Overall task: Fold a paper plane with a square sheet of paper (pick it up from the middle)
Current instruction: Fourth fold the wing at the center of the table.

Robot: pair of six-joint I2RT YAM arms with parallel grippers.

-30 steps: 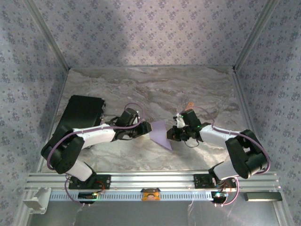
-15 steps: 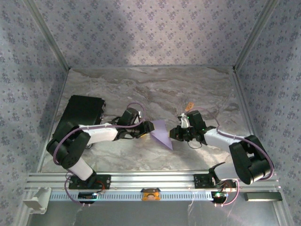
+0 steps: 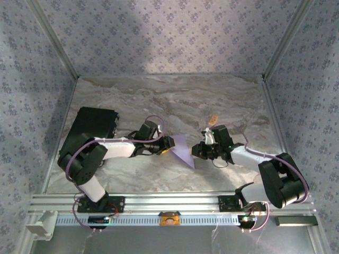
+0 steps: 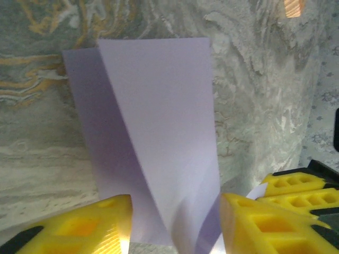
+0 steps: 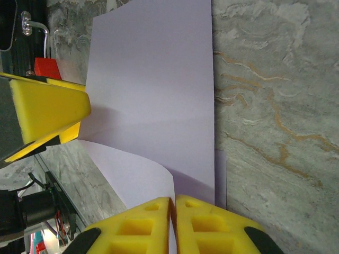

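The square sheet of paper [image 3: 183, 151] is pale lavender and lies folded over on the marble table between the two arms. In the left wrist view the paper [image 4: 159, 121] shows a diagonal crease, and its near end curls up. My left gripper [image 3: 168, 144] [image 4: 175, 211] is open, and its yellow fingers [image 4: 90, 227] stand either side of that curled end. My right gripper [image 3: 196, 151] [image 5: 173, 203] is shut on the paper's [image 5: 153, 90] opposite edge, with a lifted flap pinched between its fingertips. One left finger [image 5: 47, 111] shows at the paper's far side.
A black rectangular pad [image 3: 90, 127] lies at the left, behind the left arm. A small tan block [image 3: 213, 119] sits just behind the right gripper. A small red object [image 5: 47, 67] is beside the left gripper. Patterned walls enclose the table, and an aluminium rail [image 3: 169, 203] runs along the front.
The left gripper has moved right onto the paper's left end and its jaws have narrowed. The right gripper has shifted slightly with the paper's edge still pinched.
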